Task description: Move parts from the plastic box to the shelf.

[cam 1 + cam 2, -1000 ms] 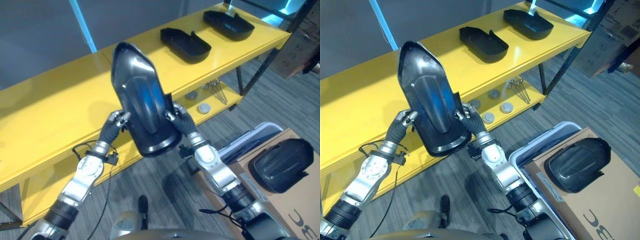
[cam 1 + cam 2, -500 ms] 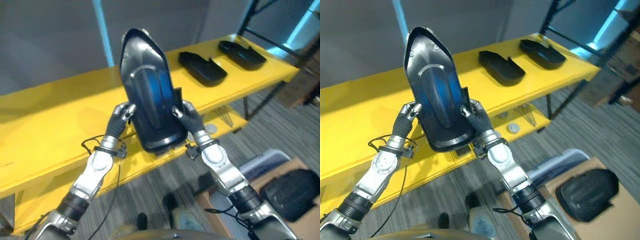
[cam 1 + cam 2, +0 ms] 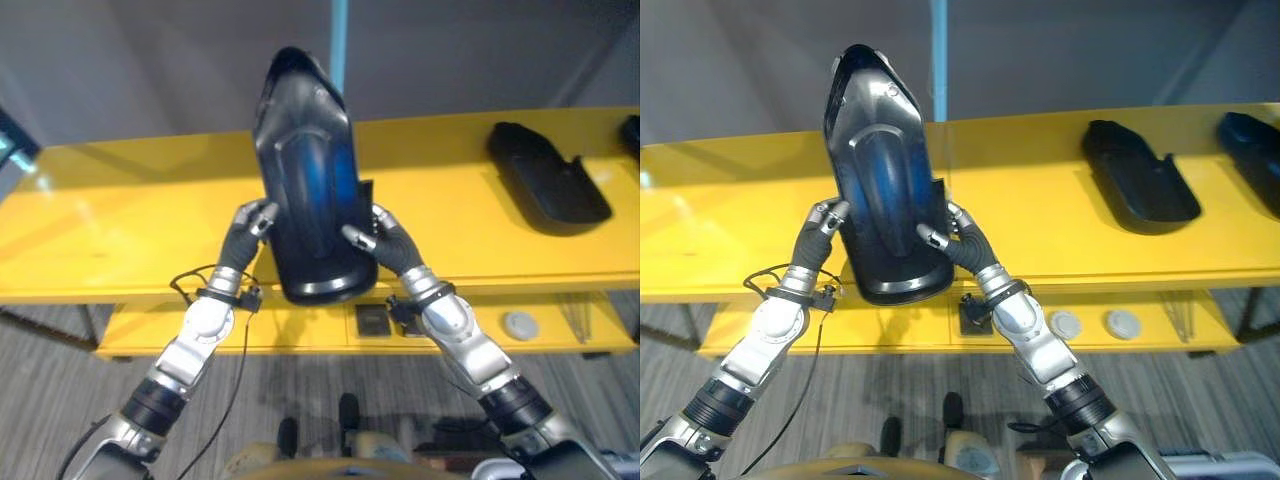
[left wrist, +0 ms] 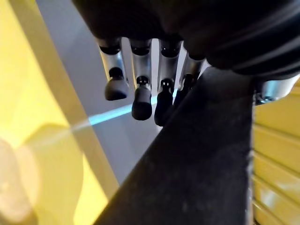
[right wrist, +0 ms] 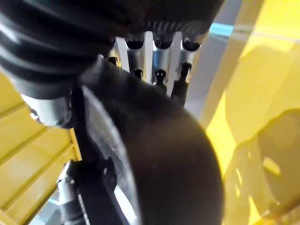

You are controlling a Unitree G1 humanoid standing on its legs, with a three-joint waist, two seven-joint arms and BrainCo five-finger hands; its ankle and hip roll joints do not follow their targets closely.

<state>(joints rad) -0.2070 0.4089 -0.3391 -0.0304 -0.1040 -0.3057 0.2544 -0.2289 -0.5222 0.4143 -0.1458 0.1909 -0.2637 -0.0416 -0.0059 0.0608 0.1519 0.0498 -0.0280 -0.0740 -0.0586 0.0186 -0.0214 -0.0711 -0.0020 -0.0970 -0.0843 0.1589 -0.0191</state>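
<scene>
The large black part (image 3: 308, 190) is held upright between both hands above the front edge of the yellow shelf (image 3: 120, 225), its narrow end up and its rounded end down, hollow face toward the camera; the left hand (image 3: 246, 228) bears on the part's left edge and the right hand (image 3: 382, 240) on its right edge, each with the thumb on the near face and the fingers (image 4: 140, 93) reaching round behind, so both hands clasp the part between them; in the right wrist view the fingers (image 5: 160, 65) lie along the part's curved back. Against half a second ago the whole scene has swung, which is the camera turning: the shelf now runs level across the view rather than slanting, and the part sits squarely before it; the hold on the part looks the same, and the part stands slightly more upright. To the right of the held part, a smaller black part (image 3: 546, 178) lies on the shelf's top, well apart from it; a second black part (image 3: 1252, 143) lies further right at the edge of the right eye view. On the shelf's lower level, below and to the right of the held part, sit two round grey discs (image 3: 1065, 324) beside some thin metal rods (image 3: 1177, 313).
</scene>
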